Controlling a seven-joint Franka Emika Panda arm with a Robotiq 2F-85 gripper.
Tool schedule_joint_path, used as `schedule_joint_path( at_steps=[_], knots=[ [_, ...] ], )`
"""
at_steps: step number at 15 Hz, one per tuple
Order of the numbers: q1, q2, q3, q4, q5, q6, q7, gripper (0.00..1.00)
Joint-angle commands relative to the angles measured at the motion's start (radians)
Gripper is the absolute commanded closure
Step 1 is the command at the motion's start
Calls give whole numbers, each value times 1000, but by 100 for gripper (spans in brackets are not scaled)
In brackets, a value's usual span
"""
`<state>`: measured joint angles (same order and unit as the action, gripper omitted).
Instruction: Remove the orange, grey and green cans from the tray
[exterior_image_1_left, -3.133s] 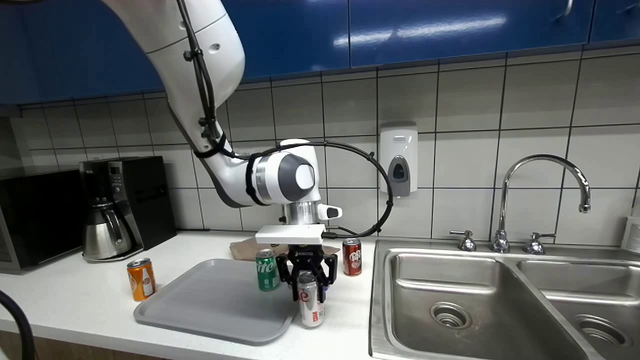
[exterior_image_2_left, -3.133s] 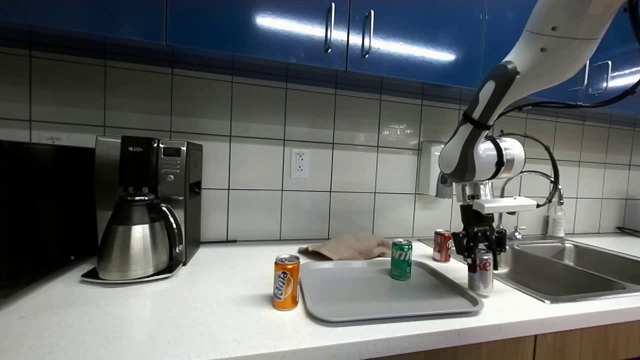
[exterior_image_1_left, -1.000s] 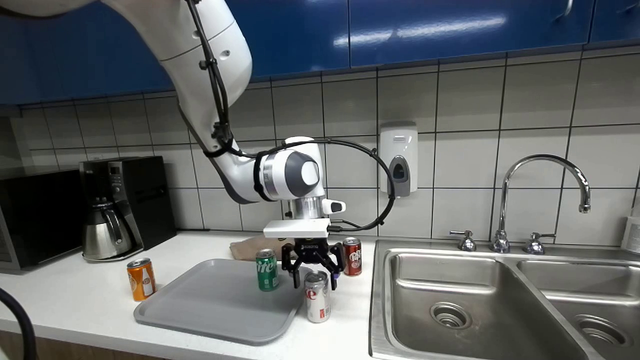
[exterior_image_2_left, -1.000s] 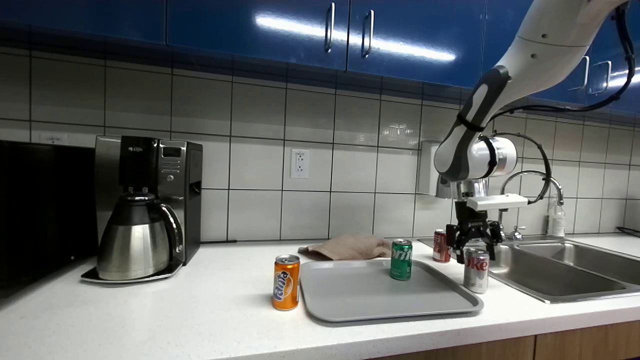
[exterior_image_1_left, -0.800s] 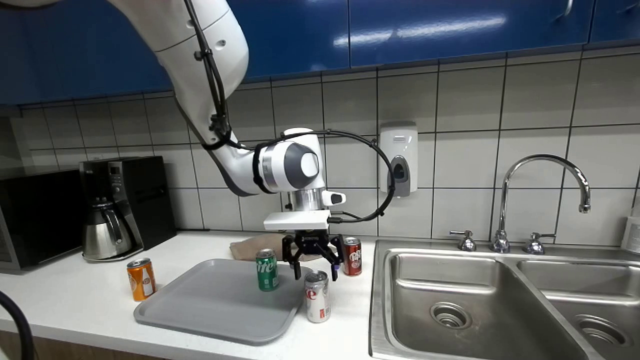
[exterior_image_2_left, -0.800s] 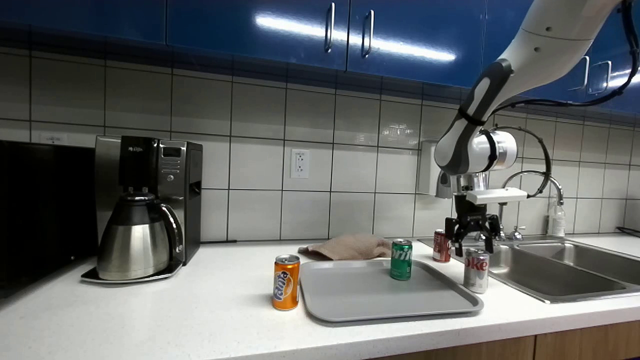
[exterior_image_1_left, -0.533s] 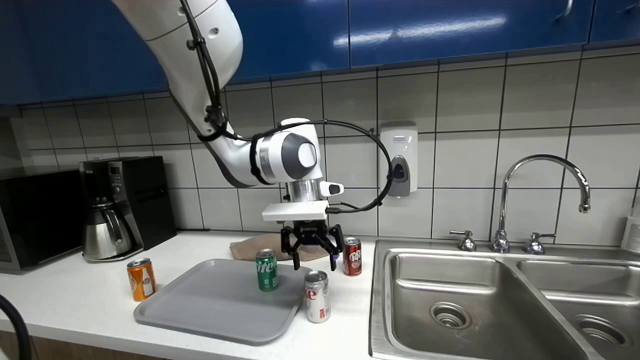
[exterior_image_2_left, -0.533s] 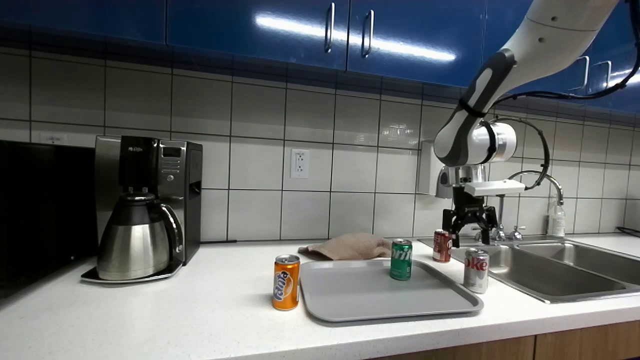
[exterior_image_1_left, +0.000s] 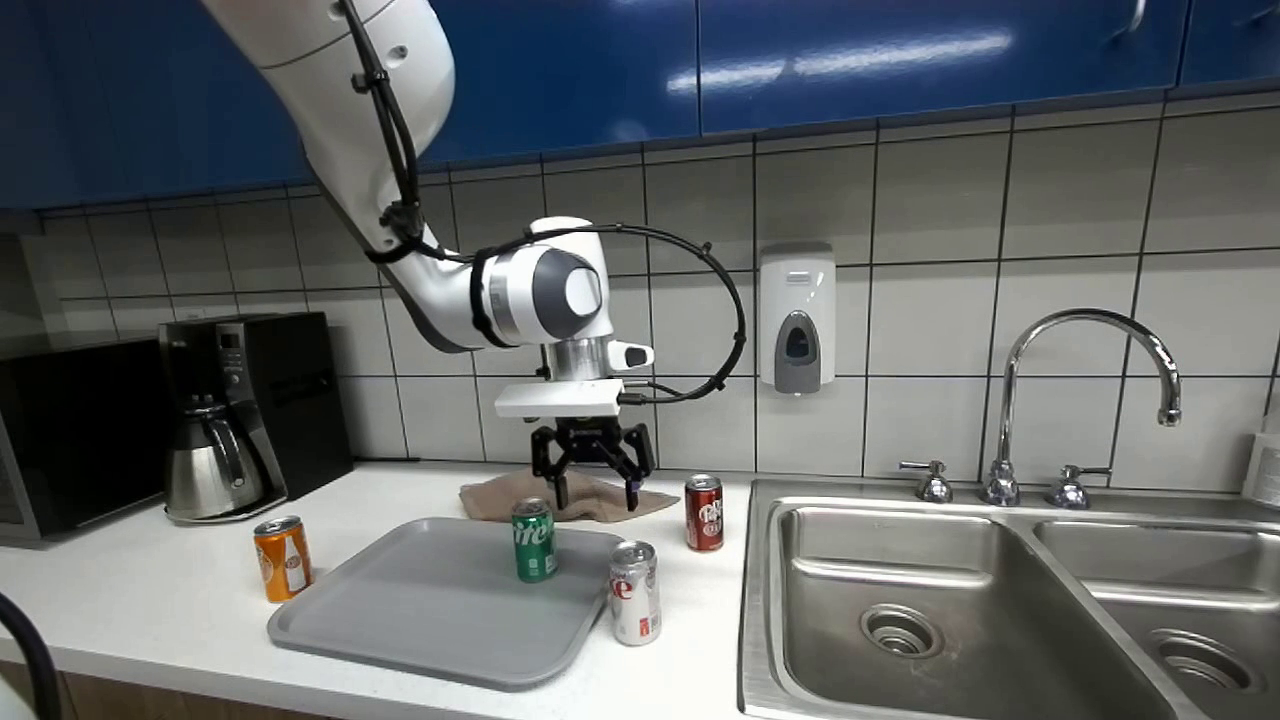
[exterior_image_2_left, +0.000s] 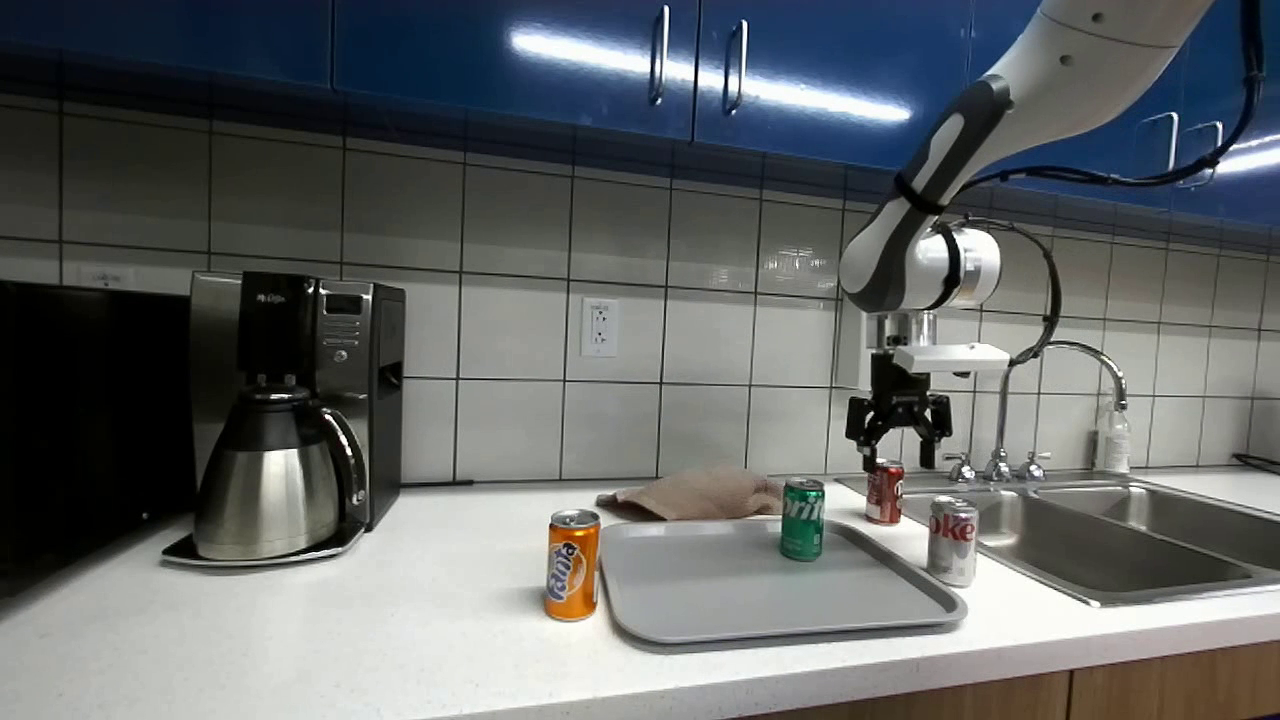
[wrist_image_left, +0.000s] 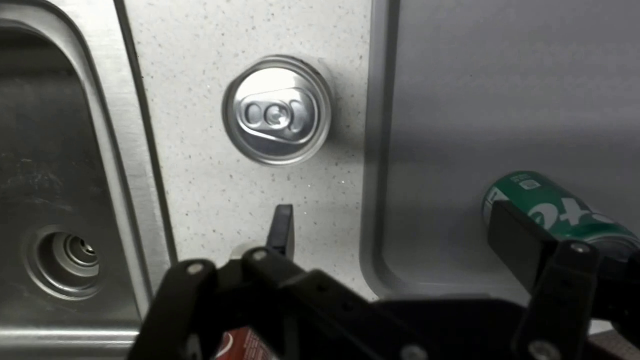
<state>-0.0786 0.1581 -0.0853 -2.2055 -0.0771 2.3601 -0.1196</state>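
Exterior view | jaws: spread wide — empty — clear of green can (exterior_image_2_left: 803, 522)

End effector (exterior_image_1_left: 597, 497) downward, jaws wide.

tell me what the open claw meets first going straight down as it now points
Probably the tray at its rim, judging by the wrist view, but depth is unclear and the claw could graze the green can.
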Motion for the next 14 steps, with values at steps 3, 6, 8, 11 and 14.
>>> schedule_joint_path(
  at_steps=[3, 6, 8, 11, 14],
  knots=[
    [20, -21, 40, 26, 47, -25, -17, 0],
    [38, -13, 57, 30, 59, -22, -7, 0],
    [51, -7, 68, 30, 63, -16, -2, 0],
    [73, 2, 83, 34, 53, -7, 8, 0],
    [90, 13, 93, 41, 48, -3, 15, 0]
  ],
)
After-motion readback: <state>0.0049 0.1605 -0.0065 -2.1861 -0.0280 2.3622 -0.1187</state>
